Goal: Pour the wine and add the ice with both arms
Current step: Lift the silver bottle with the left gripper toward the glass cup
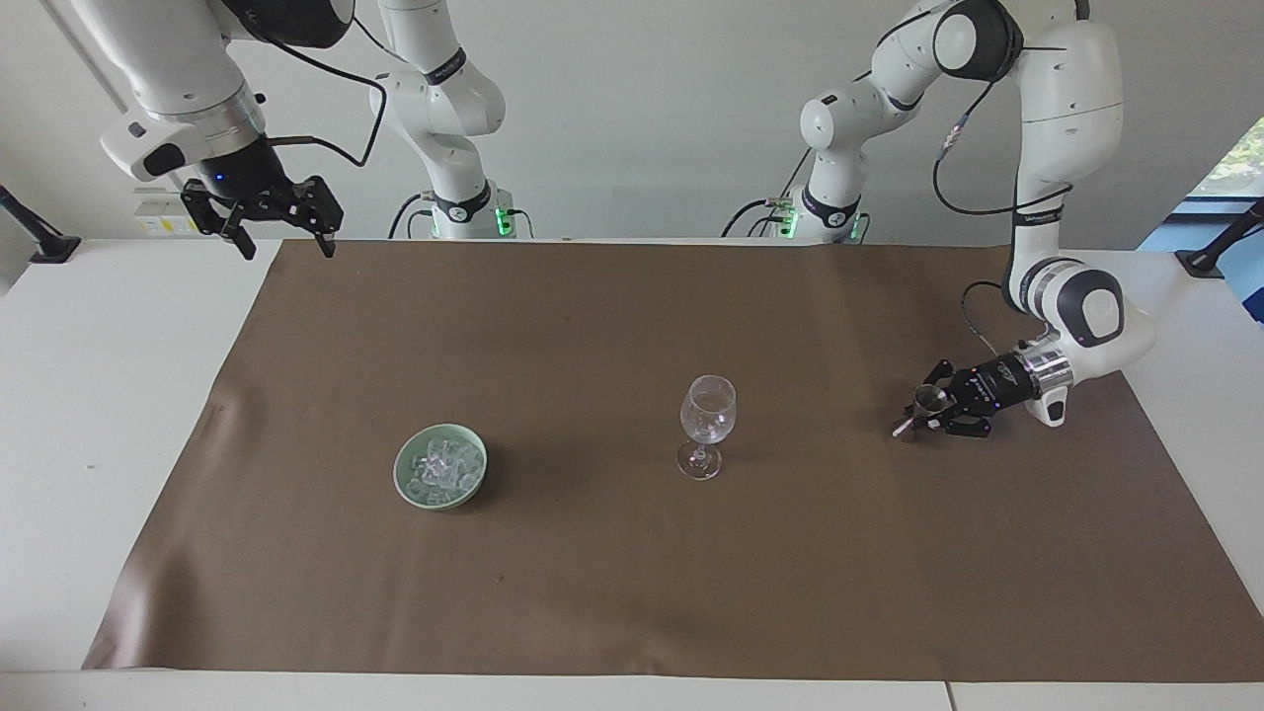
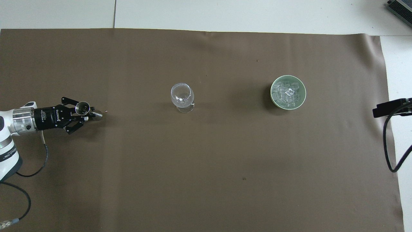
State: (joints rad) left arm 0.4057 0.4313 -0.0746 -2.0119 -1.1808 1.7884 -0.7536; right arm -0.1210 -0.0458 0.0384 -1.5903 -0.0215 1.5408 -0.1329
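Observation:
A clear stemmed wine glass stands upright mid-mat; it also shows in the overhead view. A pale green bowl holding a heap of clear ice sits toward the right arm's end; the bowl and ice also show from overhead. My left gripper lies low and sideways on the mat at the left arm's end, shut on a small metal jigger; from overhead its fingers hug the jigger. My right gripper waits open, raised by the middle of the mat's edge at the right arm's end.
A brown mat covers most of the white table. A dark cable hangs at the right arm's end in the overhead view. A black clamp stands on the table's edge at the left arm's end.

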